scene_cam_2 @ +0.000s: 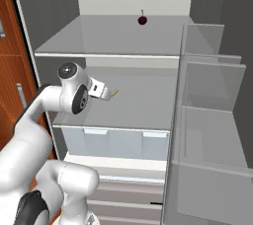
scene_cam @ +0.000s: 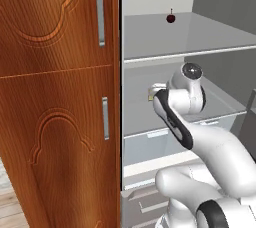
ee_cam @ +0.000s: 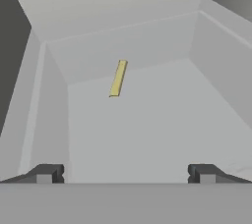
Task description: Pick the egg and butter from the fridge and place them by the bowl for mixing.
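The fridge [scene_cam_2: 207,100] stands open, its pale grey interior showing flat shelves and a translucent drawer [scene_cam_2: 116,142] below. The white arm reaches into the middle shelf [scene_cam_2: 143,108]. The gripper [ee_cam: 125,173] is open, its two dark fingertips [ee_cam: 48,173] spread wide with nothing between them. The butter [ee_cam: 117,78], a thin pale-yellow stick, lies flat on the middle shelf ahead of the gripper, well apart from the fingertips and slightly toward the left fingertip's side in the hand view. It sits around the middle of the shelf's depth, lying roughly lengthwise away from the hand. In the right base view the butter [scene_cam_2: 114,92] shows just beyond the hand. On the upper shelf [scene_cam_2: 113,36], a small dark red stemmed fruit [scene_cam_2: 142,19] rests near the back. A carved brown wooden cabinet [scene_cam: 55,102] stands left of the fridge.
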You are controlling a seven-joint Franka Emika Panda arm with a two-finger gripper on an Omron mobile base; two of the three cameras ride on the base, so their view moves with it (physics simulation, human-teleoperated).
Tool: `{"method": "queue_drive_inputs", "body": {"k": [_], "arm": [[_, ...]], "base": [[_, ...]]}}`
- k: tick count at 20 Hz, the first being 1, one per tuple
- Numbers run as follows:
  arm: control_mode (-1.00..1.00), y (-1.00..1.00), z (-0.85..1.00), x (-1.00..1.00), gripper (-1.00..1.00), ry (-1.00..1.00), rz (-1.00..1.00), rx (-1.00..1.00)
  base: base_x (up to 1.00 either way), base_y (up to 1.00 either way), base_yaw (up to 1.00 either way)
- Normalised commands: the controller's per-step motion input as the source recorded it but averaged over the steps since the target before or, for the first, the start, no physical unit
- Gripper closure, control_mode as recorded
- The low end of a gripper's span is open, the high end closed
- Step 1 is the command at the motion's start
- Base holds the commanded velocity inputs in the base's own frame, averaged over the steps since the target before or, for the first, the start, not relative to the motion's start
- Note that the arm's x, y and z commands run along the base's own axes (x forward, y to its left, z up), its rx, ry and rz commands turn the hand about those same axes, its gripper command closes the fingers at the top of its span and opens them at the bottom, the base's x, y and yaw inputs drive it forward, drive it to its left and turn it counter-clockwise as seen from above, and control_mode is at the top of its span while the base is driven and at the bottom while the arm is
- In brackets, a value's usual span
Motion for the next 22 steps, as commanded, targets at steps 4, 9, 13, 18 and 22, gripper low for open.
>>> {"method": "queue_drive_inputs", "body": {"k": [4,9,13,18,22], "arm": [[-1.0,0.01,-0.36,0.32,-1.0,0.0,0.08,-0.1],[-1.0,-0.02,-0.15,0.41,-1.0,0.0,0.09,-0.04],[-1.0,-0.05,-0.03,0.43,-1.0,0.0,0.08,0.0],[-1.0,-0.02,-0.07,0.46,-1.0,0.03,0.01,0.0],[-1.0,0.0,-0.12,0.44,-1.0,0.03,0.0,0.0]], "base": [[0.0,0.0,0.0],[0.0,0.0,0.0],[0.0,0.0,0.0],[0.0,0.0,0.0],[0.0,0.0,0.0]]}}
